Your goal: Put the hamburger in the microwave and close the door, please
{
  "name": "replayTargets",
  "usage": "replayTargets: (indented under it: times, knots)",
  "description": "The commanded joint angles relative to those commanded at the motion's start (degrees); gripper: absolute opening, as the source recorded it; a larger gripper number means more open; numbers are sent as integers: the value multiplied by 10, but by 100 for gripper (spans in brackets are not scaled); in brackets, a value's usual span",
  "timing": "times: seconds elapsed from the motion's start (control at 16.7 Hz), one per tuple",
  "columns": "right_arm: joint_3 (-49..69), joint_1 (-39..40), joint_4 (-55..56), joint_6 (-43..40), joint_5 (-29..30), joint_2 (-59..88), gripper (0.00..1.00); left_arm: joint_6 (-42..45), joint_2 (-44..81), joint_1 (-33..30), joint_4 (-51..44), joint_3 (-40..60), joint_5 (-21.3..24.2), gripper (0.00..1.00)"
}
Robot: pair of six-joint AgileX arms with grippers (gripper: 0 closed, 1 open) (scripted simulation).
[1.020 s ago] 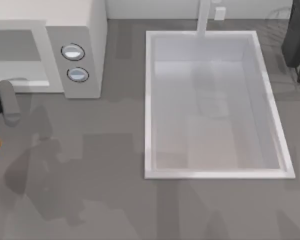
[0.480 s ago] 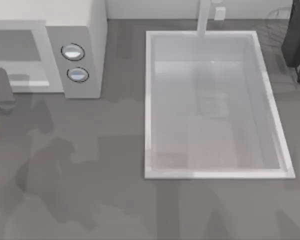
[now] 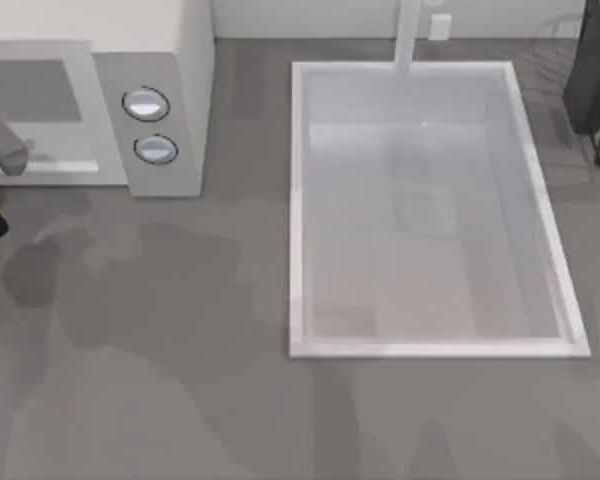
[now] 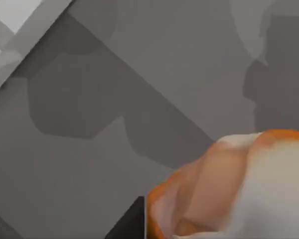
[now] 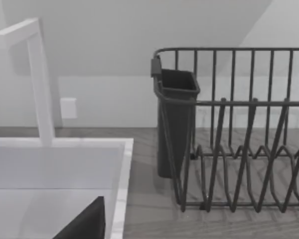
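Now the hamburger (image 4: 229, 189) is sitting close under the left wrist camera, above the grey counter (image 3: 180, 350); the left gripper is holding it. Nearby, the microwave (image 3: 170, 60) is standing at the counter's left, beside the white sink (image 3: 300, 200).

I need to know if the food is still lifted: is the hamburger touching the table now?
No. The left wrist view shows the hamburger close to the camera with the grey table behind it, and the left gripper is holding it up.

Orange-and-tan hamburger (image 4: 229, 189), white microwave (image 3: 170, 90)
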Motion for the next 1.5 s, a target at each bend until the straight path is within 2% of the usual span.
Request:
replayTargets:
  times: [0.6,0.84,1.08,1.5]
  knots:
    - [0,0,0,0,0,0,100,-310,118,41,573,-81,63,0]
    - [0,0,0,0,0,0,100,-418,157,45,753,-116,85,0]
    - [0,0,0,0,0,0,100,-484,181,46,848,-139,99,0]
    - [0,0,0,0,0,0,100,-490,184,43,858,-141,99,0]
